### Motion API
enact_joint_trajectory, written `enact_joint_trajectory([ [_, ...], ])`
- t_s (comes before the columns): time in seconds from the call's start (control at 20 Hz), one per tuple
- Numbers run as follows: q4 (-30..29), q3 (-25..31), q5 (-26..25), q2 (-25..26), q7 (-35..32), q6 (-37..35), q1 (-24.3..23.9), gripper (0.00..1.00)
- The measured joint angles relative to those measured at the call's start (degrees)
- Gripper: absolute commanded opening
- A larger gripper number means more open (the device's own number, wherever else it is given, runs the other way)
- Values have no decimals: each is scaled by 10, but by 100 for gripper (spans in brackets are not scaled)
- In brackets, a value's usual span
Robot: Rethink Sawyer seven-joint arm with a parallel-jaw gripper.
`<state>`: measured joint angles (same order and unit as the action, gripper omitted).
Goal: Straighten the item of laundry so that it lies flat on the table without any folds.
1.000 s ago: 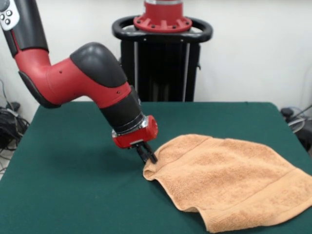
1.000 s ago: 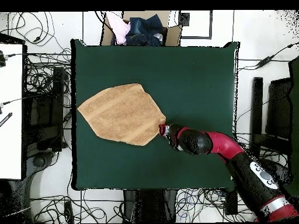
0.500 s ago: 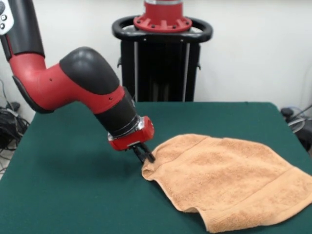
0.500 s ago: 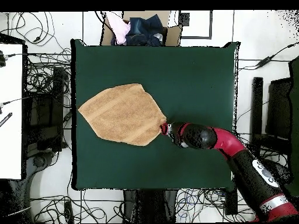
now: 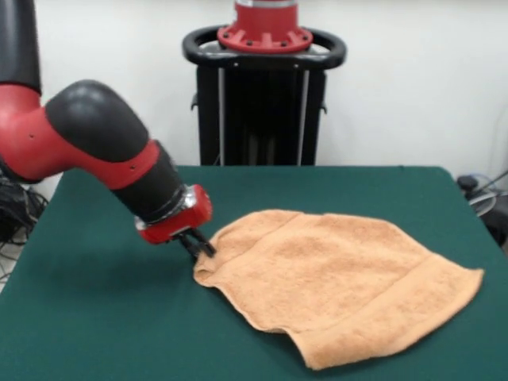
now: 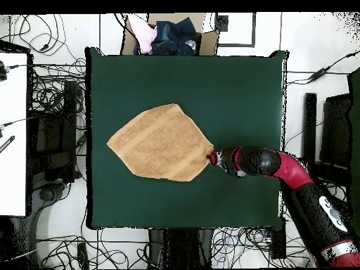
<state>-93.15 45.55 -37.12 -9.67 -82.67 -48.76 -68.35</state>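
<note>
The orange-tan towel (image 5: 333, 278) lies on the dark green table (image 5: 103, 317), spread in a rough diamond with its near edge folded under. In the overhead view the towel (image 6: 160, 143) sits left of the table's centre. My gripper (image 5: 200, 248) is shut on the towel's corner at its left tip in the front view, low over the table. In the overhead view the gripper (image 6: 213, 157) holds the towel's right tip. A flat woven band (image 5: 397, 305) runs near the towel's right edge. The white tag is hidden.
The robot's black pedestal (image 5: 262, 95) stands at the table's far side. A box of clothes (image 6: 169, 35) sits beyond the table's top edge in the overhead view. Cables lie on the floor round the table (image 6: 239, 77).
My gripper has moved left in the front view, right in the overhead view, pulling the towel's corner with it. The whole towel has slid that way across the table.
</note>
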Motion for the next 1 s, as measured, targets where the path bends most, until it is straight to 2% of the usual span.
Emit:
enact_joint_trajectory([
  [0.2,39,0,0,1,77,-62,-14,0],
  [0.6,104,0,0,4,179,-132,-26,0],
  [1.0,156,-1,-1,6,227,-166,-26,0],
])
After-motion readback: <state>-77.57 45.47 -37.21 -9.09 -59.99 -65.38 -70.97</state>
